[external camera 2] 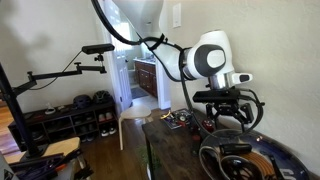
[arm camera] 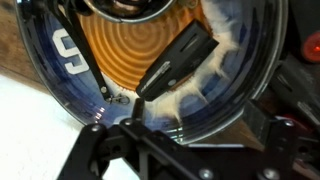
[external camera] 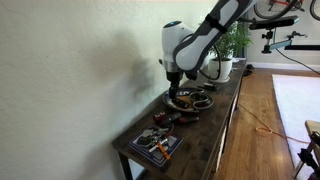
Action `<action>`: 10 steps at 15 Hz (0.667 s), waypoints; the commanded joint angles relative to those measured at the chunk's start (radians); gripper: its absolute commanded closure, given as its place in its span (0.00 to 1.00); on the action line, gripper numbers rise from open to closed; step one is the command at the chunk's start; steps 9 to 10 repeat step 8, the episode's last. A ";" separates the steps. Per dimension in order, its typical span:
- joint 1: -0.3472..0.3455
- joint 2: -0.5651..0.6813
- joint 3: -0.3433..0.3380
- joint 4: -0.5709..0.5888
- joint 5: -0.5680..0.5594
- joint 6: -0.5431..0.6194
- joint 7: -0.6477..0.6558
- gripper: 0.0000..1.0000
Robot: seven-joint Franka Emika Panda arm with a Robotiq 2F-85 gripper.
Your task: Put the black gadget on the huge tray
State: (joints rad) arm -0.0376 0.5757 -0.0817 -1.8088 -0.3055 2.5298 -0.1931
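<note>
Right now we see the small flat black gadget [arm camera: 178,62] lying on the huge round tray [arm camera: 50,75], the one with the dark blue patterned rim and the orange-brown middle with rings. In the wrist view the gadget lies slanted. One end is on the orange-brown middle and the other end reaches over the pale edge of the rim on the right. Nothing is holding it.

The black gripper [arm camera: 180,122] hangs just above the tray. Its two fingers [arm camera: 100,150] are spread wide apart, one on each side at the bottom of the wrist view. They pinch nothing, and the gadget lies free of them. A thin dark strap [arm camera: 95,75] lies on the left part of the tray, next to a white mark on the rim.

In both exterior views the white robot arm bends down over the tray [external camera: 192,100] [external camera 2: 275,160], and the gripper [external camera: 176,88] [external camera 2: 228,110] points down at it. We can make out the gadget in the second of these two views.

The tray sits on a long dark wooden tabletop [external camera: 215,130] next to a pale wall. Some small reddish things [external camera: 165,118] lie just beside the tray, on its near side. Nearer again is a flat rectangular tray of colourful things [external camera: 152,145]. At the far end stands a green plant in a white pot [external camera: 235,45].
</note>
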 commanded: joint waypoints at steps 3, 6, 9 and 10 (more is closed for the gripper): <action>0.026 -0.209 0.031 -0.189 0.038 -0.009 0.053 0.00; 0.048 -0.273 0.035 -0.253 0.025 -0.011 0.085 0.00; 0.037 -0.207 0.040 -0.180 0.032 -0.003 0.053 0.00; 0.037 -0.207 0.040 -0.180 0.032 -0.003 0.053 0.00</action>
